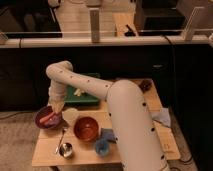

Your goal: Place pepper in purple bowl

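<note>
The purple bowl (47,120) sits at the left edge of the wooden table (47,150). The pepper (48,118), a small red-orange elongated piece, lies inside it. My white arm reaches from the lower right across the table and bends down at the far left. The gripper (58,106) hangs just above the bowl's right rim, close above the pepper. Whether it touches the pepper I cannot tell.
A red-brown bowl (86,128) stands in the middle, a small light-blue bowl (102,146) in front of it. A metal cup (66,149) and spoon (60,139) lie front left. A green tray (84,96) sits behind. A blue cloth (162,117) lies at the right.
</note>
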{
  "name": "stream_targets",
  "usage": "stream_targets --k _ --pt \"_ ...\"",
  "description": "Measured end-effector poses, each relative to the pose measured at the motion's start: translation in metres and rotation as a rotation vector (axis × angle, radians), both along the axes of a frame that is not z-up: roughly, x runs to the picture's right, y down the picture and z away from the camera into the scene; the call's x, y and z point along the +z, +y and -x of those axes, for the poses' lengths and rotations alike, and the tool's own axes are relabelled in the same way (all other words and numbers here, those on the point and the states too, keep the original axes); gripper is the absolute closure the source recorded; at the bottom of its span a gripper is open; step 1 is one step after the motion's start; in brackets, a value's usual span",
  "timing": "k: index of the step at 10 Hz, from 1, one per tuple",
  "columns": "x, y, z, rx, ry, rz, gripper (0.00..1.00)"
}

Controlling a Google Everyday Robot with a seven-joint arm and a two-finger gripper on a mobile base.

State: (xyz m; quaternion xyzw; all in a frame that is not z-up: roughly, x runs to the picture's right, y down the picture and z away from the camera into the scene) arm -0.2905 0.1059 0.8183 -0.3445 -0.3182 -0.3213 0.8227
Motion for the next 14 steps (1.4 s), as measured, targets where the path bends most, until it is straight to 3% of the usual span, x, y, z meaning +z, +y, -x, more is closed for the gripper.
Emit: stream_targets --k 14 --pt "0.0 0.0027 0.0042 -0.011 -0.007 0.009 0.2"
